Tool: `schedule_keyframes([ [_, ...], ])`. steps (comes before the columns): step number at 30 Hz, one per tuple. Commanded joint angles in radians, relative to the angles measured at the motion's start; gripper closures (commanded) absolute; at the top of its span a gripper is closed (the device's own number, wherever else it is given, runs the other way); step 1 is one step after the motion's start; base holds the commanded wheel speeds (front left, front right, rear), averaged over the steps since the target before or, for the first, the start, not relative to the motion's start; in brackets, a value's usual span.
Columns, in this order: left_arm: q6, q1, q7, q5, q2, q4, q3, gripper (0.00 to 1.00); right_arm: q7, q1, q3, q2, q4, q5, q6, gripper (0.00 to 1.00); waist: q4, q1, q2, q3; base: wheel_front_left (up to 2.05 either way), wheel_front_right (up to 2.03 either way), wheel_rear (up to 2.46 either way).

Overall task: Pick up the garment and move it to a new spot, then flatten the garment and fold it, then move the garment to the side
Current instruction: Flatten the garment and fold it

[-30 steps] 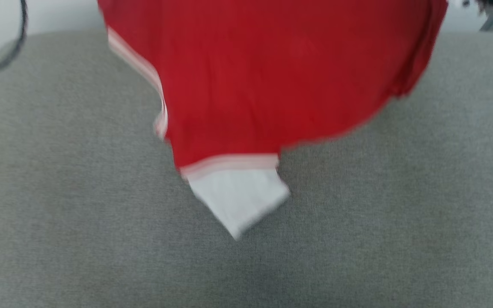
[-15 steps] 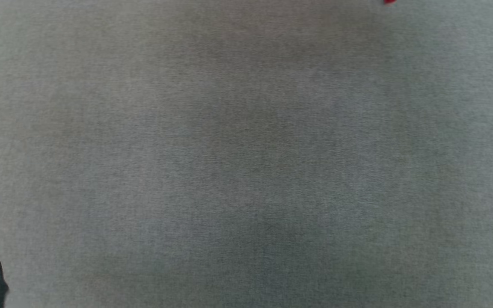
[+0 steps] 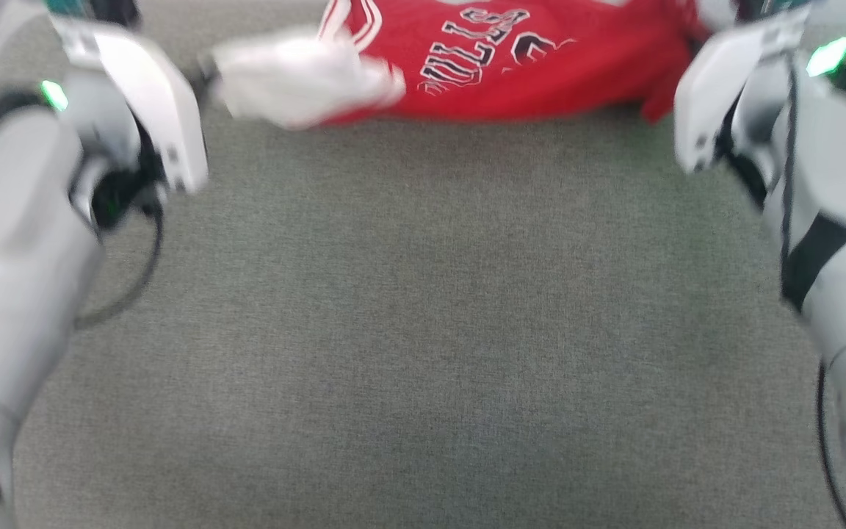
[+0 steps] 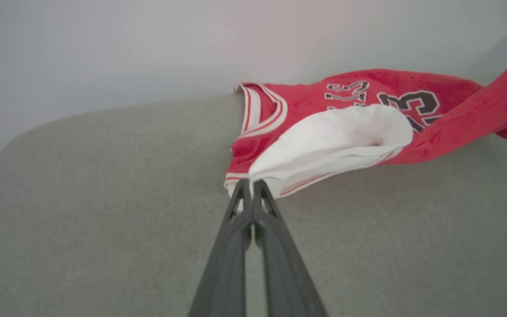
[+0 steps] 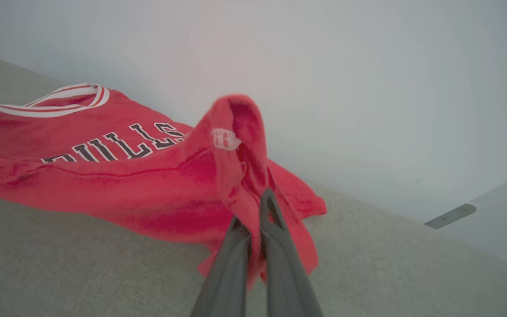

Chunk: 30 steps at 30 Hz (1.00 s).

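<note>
My left tool (image 4: 251,188) pinches the garment (image 3: 540,81) by its white sleeve (image 4: 332,136), my right tool (image 5: 260,204) by a red edge (image 5: 236,176); I'd expect limp, light cloth sagging between.

The right gripper (image 5: 253,213) pinches a raised fold of the red shirt (image 5: 126,189) — the rest lies on the grey cushion (image 5: 60,273), lettering up.

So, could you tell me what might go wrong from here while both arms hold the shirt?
1. The left fingers pinch the garment only at the edge of its white sleeve; a pull could slip it free.
2. The right fingers hold a bunched red fold, so it may spread twisted.
3. The garment lies at the grey cushion's far edge by the wall; it might slide off behind.
</note>
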Motion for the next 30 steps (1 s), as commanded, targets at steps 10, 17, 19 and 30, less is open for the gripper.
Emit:
schedule_keyframes([
  [10, 0.063, 0.285, 0.161, -0.126, 0.122, -0.244, -0.026, 1.0, 0.156, 0.277, 0.162, -0.028, -0.169, 0.249, 0.0, 1.0, -0.001, 0.0, 0.0, -0.071, 0.0, 0.0, 0.0],
  [17, 0.249, 0.496, 0.223, -0.195, 0.266, -0.596, -0.02, 1.0, 0.298, 0.528, 0.271, -0.183, -0.494, 0.425, 0.0, 1.0, -0.003, 0.0, 0.0, -0.085, 0.0, 0.0, 0.0],
  [19, 0.309, 0.554, 0.234, -0.207, 0.311, -0.697, -0.015, 1.0, 0.345, 0.595, 0.269, -0.232, -0.591, 0.46, 0.0, 1.0, -0.003, 0.0, 0.0, -0.086, 0.0, 0.0, 0.0],
  [30, 0.584, 0.815, 0.265, -0.298, 0.499, -1.138, -0.022, 1.0, 0.646, 0.952, 0.161, -0.427, -1.067, 0.566, 0.0, 1.0, -0.008, 0.0, 0.0, -0.107, 0.0, 0.0, 0.0],
])
